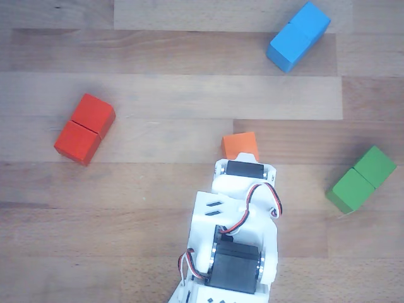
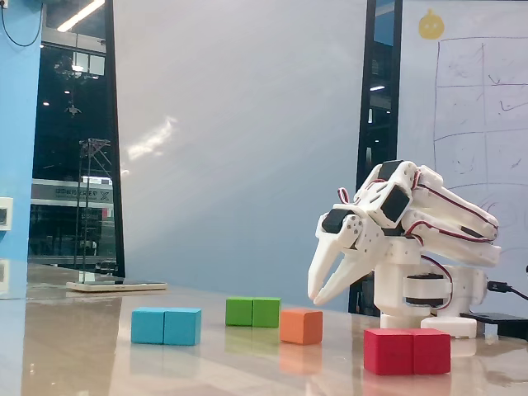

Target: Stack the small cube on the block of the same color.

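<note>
The small cube (image 2: pixel 301 326) is orange and rests on the table; from above, the small cube (image 1: pixel 240 146) lies just ahead of the white arm (image 1: pixel 237 233), whose wrist covers its near edge. My gripper (image 2: pixel 316 298) points down from the folded arm, its tips slightly above and to the right of the cube, touching nothing. The fingers (image 2: pixel 323 268) taper to nearly meeting tips with nothing between them. From above, the wrist hides the gripper. No orange block shows; the two-cube blocks are red (image 2: pixel 407 351) (image 1: pixel 84 129), blue (image 2: pixel 166 326) (image 1: pixel 298 36) and green (image 2: pixel 253 312) (image 1: pixel 362 179).
The arm's base (image 2: pixel 425 297) stands behind the red block in the fixed view. A flat board (image 2: pixel 115 286) lies at the table's far left. A whiteboard (image 2: pixel 474 107) hangs behind the arm.
</note>
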Tool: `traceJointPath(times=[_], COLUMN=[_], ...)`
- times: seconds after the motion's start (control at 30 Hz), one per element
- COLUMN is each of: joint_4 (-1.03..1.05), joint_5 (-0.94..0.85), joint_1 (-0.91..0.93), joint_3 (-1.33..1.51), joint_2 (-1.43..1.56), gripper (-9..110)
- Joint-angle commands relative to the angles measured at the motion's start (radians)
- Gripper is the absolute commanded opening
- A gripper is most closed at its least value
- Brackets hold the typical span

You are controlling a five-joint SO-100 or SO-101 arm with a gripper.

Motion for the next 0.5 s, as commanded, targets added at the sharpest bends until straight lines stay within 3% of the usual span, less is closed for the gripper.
traceJointPath(times=[0.0,0.47], joint_4=[-0.003,-0.003], joint_5=[-0.008,-0.008], joint_1=[0.009,0.000], joint_3=[-0.009,-0.009], joint_2=[0.029,0.028], gripper=[0,0])
